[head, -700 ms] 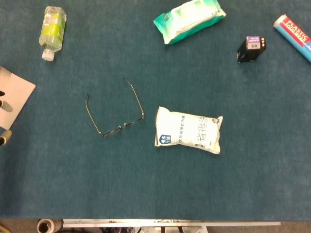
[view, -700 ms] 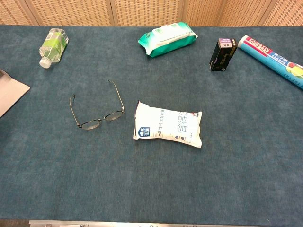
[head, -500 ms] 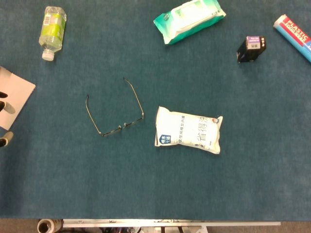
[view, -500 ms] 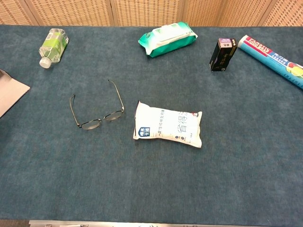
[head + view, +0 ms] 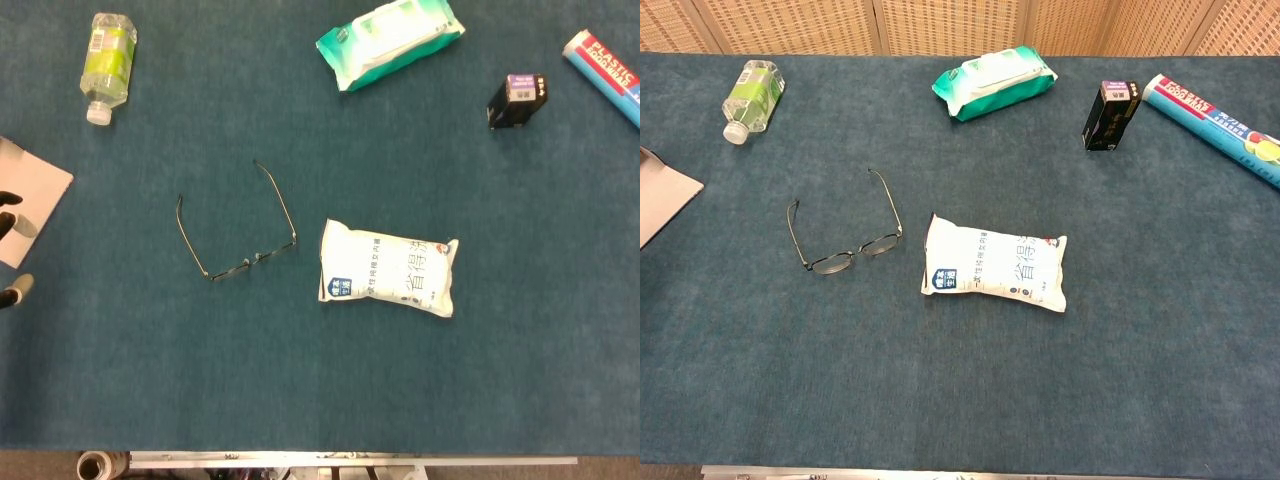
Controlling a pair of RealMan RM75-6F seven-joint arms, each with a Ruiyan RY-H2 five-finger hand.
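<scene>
Only the fingertips of my left hand show, at the far left edge of the head view. They are spread apart over the corner of a flat cardboard sheet and hold nothing that I can see. The chest view does not show this hand. Thin wire-framed glasses lie open on the blue cloth, to the right of the hand. A white pack of disposable underwear lies to the right of the glasses. My right hand appears in neither view.
A small green-labelled bottle lies at the back left, and a green wet-wipes pack at the back centre. A small dark box and a blue plastic-wrap box are at the back right. The table's front edge runs along the bottom.
The left hand's fingertips have crept slightly rightward into the head view. Nothing on the table has moved.
</scene>
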